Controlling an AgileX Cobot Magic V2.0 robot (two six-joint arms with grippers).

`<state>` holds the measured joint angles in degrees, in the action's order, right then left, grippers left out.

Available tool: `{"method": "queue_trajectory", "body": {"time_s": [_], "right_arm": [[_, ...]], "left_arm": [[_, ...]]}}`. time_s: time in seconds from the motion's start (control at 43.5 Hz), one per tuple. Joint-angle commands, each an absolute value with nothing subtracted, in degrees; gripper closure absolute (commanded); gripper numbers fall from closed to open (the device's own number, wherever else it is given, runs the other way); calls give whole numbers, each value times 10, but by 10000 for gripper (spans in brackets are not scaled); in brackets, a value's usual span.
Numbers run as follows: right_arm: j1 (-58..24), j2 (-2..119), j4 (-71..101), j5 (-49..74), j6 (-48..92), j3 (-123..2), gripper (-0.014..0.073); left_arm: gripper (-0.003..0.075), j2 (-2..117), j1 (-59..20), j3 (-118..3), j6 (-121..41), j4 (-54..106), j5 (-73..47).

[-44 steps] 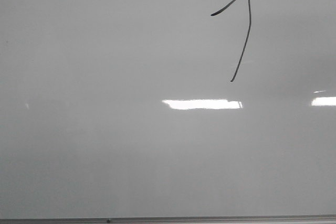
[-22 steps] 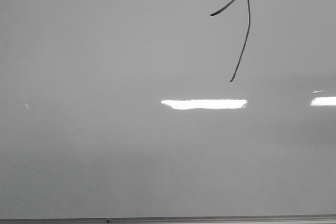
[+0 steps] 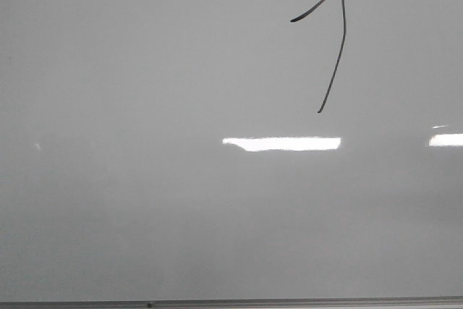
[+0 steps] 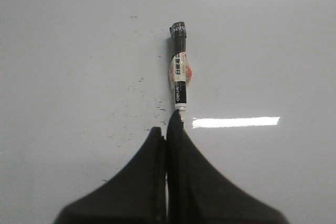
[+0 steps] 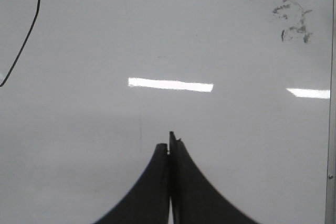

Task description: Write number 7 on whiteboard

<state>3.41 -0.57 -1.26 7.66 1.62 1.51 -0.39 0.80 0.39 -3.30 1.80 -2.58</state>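
Note:
The number 7 (image 3: 344,28) is a thin black line at the upper right of the whiteboard (image 3: 145,142) in the front view; neither gripper shows there. Part of its long stroke (image 5: 38,6) appears in the right wrist view, well away from my right gripper (image 5: 169,142), which is shut and empty above the bare board (image 5: 220,145). My left gripper (image 4: 167,124) is shut too, its jaws pressed together. A black-and-white marker (image 4: 179,72) lies on the board (image 4: 79,66) just beyond those fingertips, its near end at the tip of one finger.
A thin grey frame strip (image 3: 231,303) runs along the board's near edge, and another strip (image 5: 332,103) shows in the right wrist view. Dark smudges (image 5: 291,22) mark the board near it. Small ink specks (image 4: 142,103) lie beside the marker. Bright light reflections cross the board.
The bright reflection below the 7 has shifted slightly. The drawn line is the same.

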Motion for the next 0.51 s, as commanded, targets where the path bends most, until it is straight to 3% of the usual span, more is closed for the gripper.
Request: {"method": "queue_trajectory", "body": {"time_s": [0.0,0.482], "right_arm": [[38,-16,-7,20,15,14,659],[38,-16,12,-41,15,14,659]], "left_arm": [[741,-11,9,11,-33,23,23],[741,-11,9,11,-33,23,23]]}}
